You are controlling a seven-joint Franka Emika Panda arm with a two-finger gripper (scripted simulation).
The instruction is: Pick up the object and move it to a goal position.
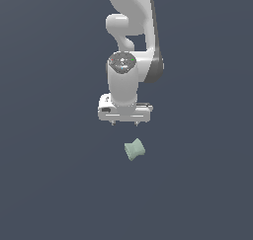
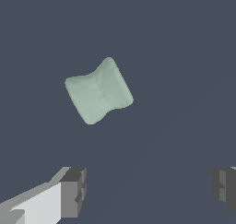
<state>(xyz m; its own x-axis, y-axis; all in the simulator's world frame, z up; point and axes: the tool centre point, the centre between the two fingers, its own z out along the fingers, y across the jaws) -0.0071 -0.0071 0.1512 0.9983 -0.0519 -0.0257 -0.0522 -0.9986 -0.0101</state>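
While the white Panda arm (image 1: 129, 61) hangs down from the top of the exterior view, we record its gripper (image 1: 125, 122) with jaws spread wide and nothing between them. In the wrist view the two dark grey fingertips (image 2: 73, 191) stand far apart, one at each side of the picture, with only bare floor in the gap. The gripper's white body (image 1: 124, 110) is a broad horizontal bar, and just two short finger stubs show under it in the exterior view.

We take the object (image 1: 134, 149) as our landmark. It is a pale mint-green spool-shaped block with a pinched waist and flared ends, lying on the dark slate-blue floor (image 1: 54, 184). It lies skewed, its long axis not square to the gripper bar. The gripper sits above the object in the exterior view, clear of it, with a strip of floor visible between them; the object is slightly toward the exterior view's right of the gripper's midline. In the wrist view the object (image 2: 98, 91) is apart from both fingertips and outside the span between them. It is narrower than the gripper body.
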